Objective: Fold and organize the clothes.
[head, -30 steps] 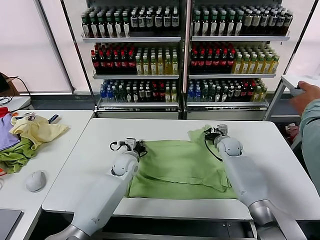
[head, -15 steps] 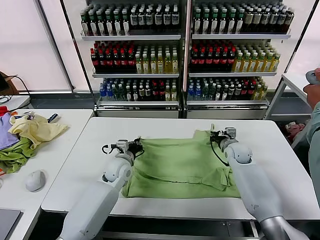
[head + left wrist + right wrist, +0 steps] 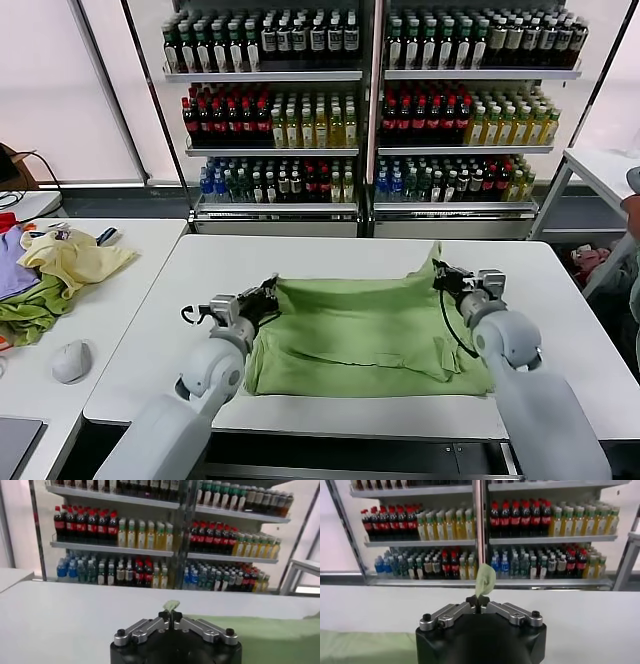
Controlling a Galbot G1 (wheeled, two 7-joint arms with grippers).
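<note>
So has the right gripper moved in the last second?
Yes. The right gripper, pinching the shirt, moved toward the robot and rightward across the white table.

Two smooth, rounded silver-grey robot arms with bulbous joints. Black cables loop along both forearms near the wrists. The left gripper and right gripper each have a glossy black housing, with two angled silver metal fingers fastened by dark round screws and tipped in black.
</note>
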